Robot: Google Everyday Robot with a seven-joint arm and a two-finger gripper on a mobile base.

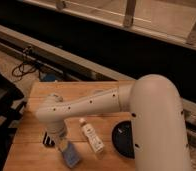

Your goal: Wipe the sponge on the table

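The blue sponge (71, 155) is held at a slant over the light-brown wooden table (31, 159), near its front edge. My gripper (64, 146) points straight down from the white arm's wrist (53, 114) and is shut on the sponge's upper left end, holding that end up off the wood. The arm reaches in from the right and hides the middle of the table.
A white bottle with a label (91, 135) lies just right of the sponge. A black ridged bar (47, 139) shows partly behind the gripper on the left. A black round object (122, 140) sits at the right, against the arm. Cables (26, 65) lie on the floor beyond the table.
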